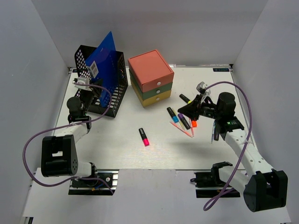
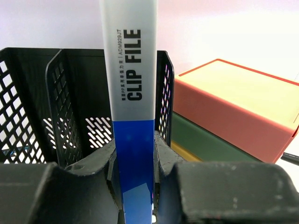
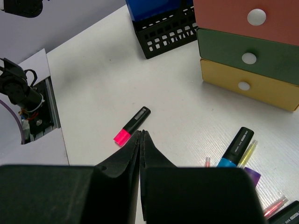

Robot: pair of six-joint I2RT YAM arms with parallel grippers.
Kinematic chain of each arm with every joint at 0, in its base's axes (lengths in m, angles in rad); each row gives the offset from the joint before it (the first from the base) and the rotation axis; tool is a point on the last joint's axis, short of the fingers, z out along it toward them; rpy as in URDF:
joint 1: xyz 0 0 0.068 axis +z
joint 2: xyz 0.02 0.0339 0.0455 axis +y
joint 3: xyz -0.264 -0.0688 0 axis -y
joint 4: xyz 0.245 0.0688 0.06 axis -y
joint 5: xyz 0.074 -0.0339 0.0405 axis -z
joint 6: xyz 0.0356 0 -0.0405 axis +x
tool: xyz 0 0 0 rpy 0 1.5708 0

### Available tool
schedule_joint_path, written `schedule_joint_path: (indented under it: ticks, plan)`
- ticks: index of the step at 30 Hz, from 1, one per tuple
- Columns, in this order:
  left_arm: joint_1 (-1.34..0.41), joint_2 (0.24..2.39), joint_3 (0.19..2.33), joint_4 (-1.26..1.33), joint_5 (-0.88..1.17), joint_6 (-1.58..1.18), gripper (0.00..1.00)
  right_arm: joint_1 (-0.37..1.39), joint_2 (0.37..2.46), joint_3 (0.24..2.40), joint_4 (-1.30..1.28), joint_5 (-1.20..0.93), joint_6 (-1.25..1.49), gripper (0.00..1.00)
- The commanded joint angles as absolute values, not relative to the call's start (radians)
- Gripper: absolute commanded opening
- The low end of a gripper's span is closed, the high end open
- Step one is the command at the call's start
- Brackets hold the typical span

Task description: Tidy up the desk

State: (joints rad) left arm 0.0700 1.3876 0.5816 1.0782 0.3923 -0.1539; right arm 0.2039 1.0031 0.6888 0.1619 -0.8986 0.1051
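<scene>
Clamps the left end effector (image 2: pixel 134 161) on an upright blue clip file (image 2: pixel 131 70) at the black mesh holder (image 2: pixel 28 116), far left; holds the right end effector (image 3: pixel 141 139) pressed together, empty, near a pink highlighter (image 3: pixel 131 125); shows the white counter (image 1: pixel 117 149) spread beneath both arms, drawer box (image 1: pixel 150 77) at its far middle.

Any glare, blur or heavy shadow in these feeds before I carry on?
Top external: even light, only faint shadows on the desk. Left wrist: background washed out upper right, clip file lettering sharp, left fingers soft. Right wrist: pink highlighter crisp, right fingers dark and blurred.
</scene>
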Motion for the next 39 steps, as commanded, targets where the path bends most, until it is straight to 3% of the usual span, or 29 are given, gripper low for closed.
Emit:
schedule_joint_path:
  ticks: [1,12,23,39]
  plan:
    - [0.077,1.4,0.555,1.042,0.413,-0.137,0.0,0.201,1.003,0.676,0.218,-0.923,0.11,0.04]
    - [0.086,1.502,0.66,1.049,0.515,-0.132,0.0,0.199,1.005,0.675,0.222,-0.931,0.109,0.06]
    - [0.086,1.516,0.618,1.087,0.537,-0.126,0.0,0.201,1.009,0.675,0.222,-0.937,0.107,0.06]
    - [0.086,1.471,0.52,1.227,0.357,-0.242,0.0,0.201,1.014,0.673,0.227,-0.942,0.112,0.07]
